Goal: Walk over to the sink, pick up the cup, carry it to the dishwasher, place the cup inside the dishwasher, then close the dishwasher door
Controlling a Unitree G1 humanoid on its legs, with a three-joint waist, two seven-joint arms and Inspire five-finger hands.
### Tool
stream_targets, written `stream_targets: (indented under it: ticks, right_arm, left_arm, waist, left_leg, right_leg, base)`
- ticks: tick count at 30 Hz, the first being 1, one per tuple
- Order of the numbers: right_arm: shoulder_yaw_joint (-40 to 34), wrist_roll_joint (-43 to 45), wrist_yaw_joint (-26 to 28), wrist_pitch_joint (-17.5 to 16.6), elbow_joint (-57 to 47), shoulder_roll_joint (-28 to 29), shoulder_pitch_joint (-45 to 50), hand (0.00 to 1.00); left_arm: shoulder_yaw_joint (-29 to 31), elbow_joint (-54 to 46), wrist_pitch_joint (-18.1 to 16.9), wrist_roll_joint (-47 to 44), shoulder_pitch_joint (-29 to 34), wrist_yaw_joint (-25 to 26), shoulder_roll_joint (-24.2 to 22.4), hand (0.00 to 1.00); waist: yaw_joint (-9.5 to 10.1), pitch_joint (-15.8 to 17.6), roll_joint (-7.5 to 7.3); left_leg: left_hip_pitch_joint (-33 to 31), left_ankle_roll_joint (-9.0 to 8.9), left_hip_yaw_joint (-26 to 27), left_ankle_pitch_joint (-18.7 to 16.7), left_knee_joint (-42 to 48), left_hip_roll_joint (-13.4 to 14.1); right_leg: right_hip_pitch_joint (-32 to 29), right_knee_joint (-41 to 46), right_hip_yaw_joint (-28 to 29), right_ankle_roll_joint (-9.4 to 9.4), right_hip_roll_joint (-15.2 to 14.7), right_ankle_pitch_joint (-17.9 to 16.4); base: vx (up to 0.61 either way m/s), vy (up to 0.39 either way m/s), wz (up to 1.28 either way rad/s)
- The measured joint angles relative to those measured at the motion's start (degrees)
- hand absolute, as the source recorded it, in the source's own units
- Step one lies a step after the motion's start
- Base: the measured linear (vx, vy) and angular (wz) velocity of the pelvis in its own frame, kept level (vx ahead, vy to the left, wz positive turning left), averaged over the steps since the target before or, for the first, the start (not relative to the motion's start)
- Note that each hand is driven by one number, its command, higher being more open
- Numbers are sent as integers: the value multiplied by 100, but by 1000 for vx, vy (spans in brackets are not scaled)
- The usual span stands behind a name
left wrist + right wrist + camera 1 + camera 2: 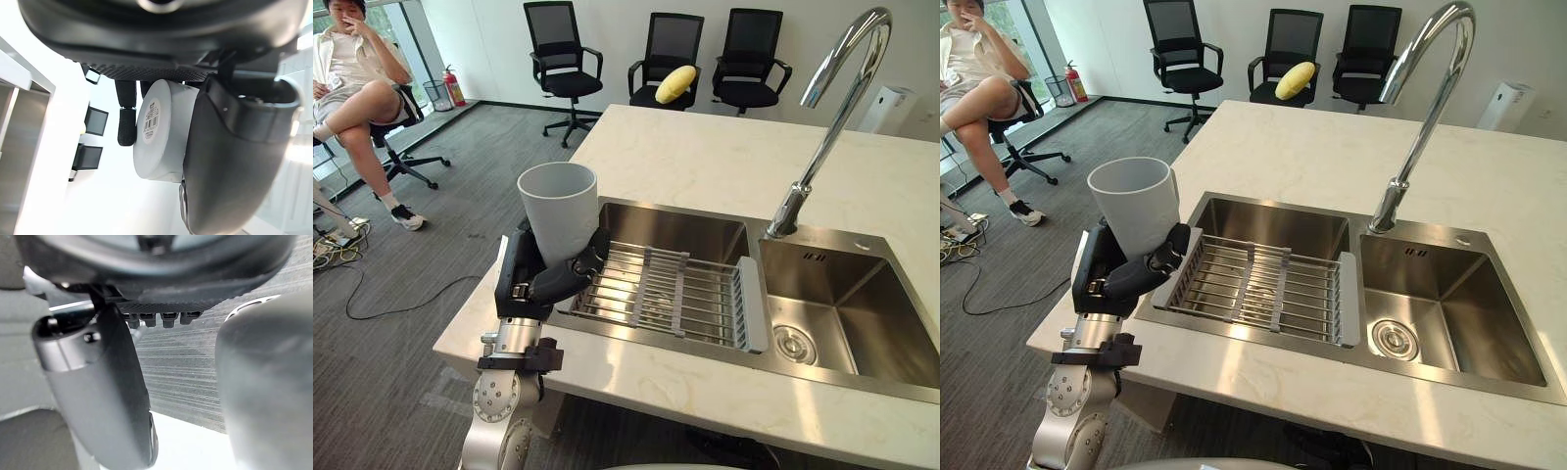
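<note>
At the counter's left edge, just beside the two-basin sink, the left hand clasps one grey cup upright. One drying rack spans the left basin. The right hand is open and empty.

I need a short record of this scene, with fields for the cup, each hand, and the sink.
cup: pale grey tapered cup, upright, mouth up, held clear of the pale stone counter
left hand: dark, curled round the cup's lower part
right hand: above grey carpet, in its wrist view
sink: stainless steel double sink, grey wire rack across its left basin
</note>
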Motion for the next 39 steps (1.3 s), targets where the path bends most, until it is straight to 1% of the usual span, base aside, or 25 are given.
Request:
stream_targets:
  ticks: [1,2,4,5,6,7,8,10,11,13,15,17,18,19,20,21,23,28,32,33,34,35,36,37,39]
  right_arm:
    - [15,4,-1,1,29,61,-144,100]
    - [83,8,26,0,29,127,-201,100]
    - [73,30,53,-6,27,176,-309,100]
    - [65,58,59,-11,12,185,-482,100]
    - [49,59,59,-39,-3,174,-622,100]
    - [-47,58,61,-51,-34,134,-747,100]
    - [-59,58,51,-49,-33,102,-764,100]
    - [-44,52,59,3,-37,12,-647,100]
    - [-42,52,59,17,-44,-8,-596,100]
    - [-51,47,31,122,90,-149,-500,100]
    - [-51,48,-21,201,157,-266,-397,100]
    - [-59,53,-89,201,135,-282,-198,100]
    - [-83,55,-127,200,54,-275,-39,100]
    - [-202,57,-133,218,62,-229,8,100]
    - [-212,53,-148,234,46,-102,108,100]
    - [-211,52,-149,232,32,-75,131,100]
    - [-150,49,-159,206,22,7,190,100]
    - [-124,54,-165,179,4,-53,84,100]
    - [80,52,-176,121,-189,-266,68,100]
    - [110,51,-172,112,-259,-303,103,100]
    - [122,45,-168,32,-269,-340,110,100]
    - [122,47,-161,-41,-301,-348,108,100]
    - [125,48,-167,-109,-319,-319,105,100]
    - [211,48,-163,-115,-372,-290,111,100]
    - [351,47,-112,-125,-414,-293,185,100]
  left_arm:
    - [59,-5,-71,7,-157,7,-57,0]
    - [82,17,-135,11,-192,90,-119,0]
    - [106,5,-209,9,-186,198,-180,0]
    - [183,-44,-270,3,-218,293,-229,0]
    - [219,-64,-290,2,-241,351,-263,0]
    - [234,-33,-271,-9,-238,387,-321,0]
    - [212,-33,-225,-17,-209,393,-326,0]
    - [163,-66,-183,-10,-160,354,-306,0]
    - [156,-101,-189,-6,-168,342,-311,0]
    - [89,-270,-193,14,-187,314,-372,0]
    - [86,-318,-193,37,-211,185,-433,0]
    - [27,-317,-192,56,-221,37,-498,0]
    - [-106,-294,-188,54,-248,-78,-533,0]
    - [-206,-256,-185,51,-279,-168,-496,0]
    - [-355,-120,-183,30,-222,-287,-399,0]
    - [-378,-70,-186,19,-217,-304,-376,0]
    - [-502,323,-174,1,-216,-316,-315,0]
    - [-755,459,-142,2,-128,-313,-198,0]
    - [-902,449,-143,4,-104,-293,-173,0]
    - [-903,450,-143,3,-100,-272,-174,0]
    - [-917,452,-143,6,-78,-240,-173,0]
    - [-947,457,-143,9,-79,-211,-174,0]
    - [-983,482,-155,8,-80,-166,-149,0]
    - [-1053,576,-208,11,-116,-129,-155,0]
    - [-1172,754,-286,10,-138,-37,-164,0]
  waist:
    - [43,76,-30]
    - [80,93,-35]
    - [178,78,-48]
    - [329,78,-55]
    - [381,120,6]
    - [375,240,195]
    - [379,292,272]
    - [304,260,379]
    - [243,253,369]
    - [94,259,297]
    - [24,253,300]
    - [-69,229,316]
    - [-149,152,427]
    - [-205,93,464]
    - [-235,65,272]
    - [-234,45,231]
    - [-279,-7,169]
    - [-276,22,225]
    - [-321,123,337]
    - [-352,136,313]
    - [-435,185,269]
    - [-487,214,307]
    - [-598,280,391]
    - [-637,311,369]
    - [-580,356,295]
  left_leg:
    - [-114,9,59,72,150,16]
    - [-252,16,-30,74,384,-6]
    - [-470,18,-66,73,621,6]
    - [-733,7,-67,66,813,53]
    - [-891,-32,-73,61,897,96]
    - [-993,-135,-151,75,1022,191]
    - [-995,-149,-124,84,1065,251]
    - [-1004,-122,190,51,983,471]
    - [-1013,-94,330,25,930,511]
    - [-1128,200,946,-55,1216,603]
    - [-1018,316,1368,-153,1699,645]
    - [-715,279,1774,-351,1935,738]
    - [-638,108,1974,-487,1590,772]
    - [-643,30,1942,-470,1231,593]
    - [-469,158,1724,-123,525,136]
    - [-427,174,1682,-54,366,50]
    - [-261,303,1323,202,-204,-329]
    - [-244,410,1074,266,-222,-419]
    - [-26,441,898,204,-310,-462]
    - [27,469,811,180,-307,-544]
    - [75,511,633,166,-303,-622]
    - [127,548,497,167,-290,-640]
    - [166,591,220,127,-202,-604]
    - [142,601,-39,75,-137,-558]
    - [140,578,-326,36,-85,-550]
  right_leg:
    - [-126,819,208,-59,-58,-451]
    - [124,1418,352,55,-35,-763]
    - [477,893,445,17,80,-798]
    - [646,228,429,-14,171,-779]
    - [715,-102,372,-37,222,-784]
    - [860,-359,244,-214,313,-718]
    - [920,-404,204,-249,365,-656]
    - [966,-390,-73,-353,457,-587]
    - [964,-401,-183,-365,425,-577]
    - [848,-440,-545,-356,188,-467]
    - [823,-449,-805,-248,-12,-386]
    - [891,-494,-1169,-89,-215,-294]
    - [907,-481,-1513,2,-255,-242]
    - [897,-479,-1778,21,-319,-231]
    - [903,-509,-1987,-87,-559,-171]
    - [910,-531,-1985,-89,-582,-170]
    - [1031,-616,-1975,-79,-668,-139]
    - [1008,-265,-2009,-103,-706,33]
    - [600,1253,-1897,-115,-1105,41]
    - [393,1835,-1727,-204,-1290,77]
    - [185,2382,-1393,-468,-1384,248]
    - [47,2664,-1175,-632,-1381,339]
    - [-100,2898,-726,-474,-1123,-114]
    - [-190,2765,-468,-443,-799,-562]
    - [-416,2286,-91,-388,-404,-832]
  base:
    - [-33,-3,22]
    - [-17,-43,29]
    - [-71,-93,14]
    - [-147,-91,-3]
    - [-208,-115,15]
    - [-236,-99,27]
    - [-259,-98,34]
    - [-287,-114,46]
    - [-266,-84,80]
    - [-174,24,82]
    - [-111,137,75]
    - [-47,199,108]
    - [-13,259,143]
    - [-10,335,159]
    - [-24,295,111]
    - [-16,261,96]
    - [-13,195,82]
    - [24,74,36]
    - [32,35,24]
    - [62,49,46]
    - [89,54,60]
    - [126,18,91]
    - [105,-28,114]
    - [89,-49,114]
    - [71,-104,96]
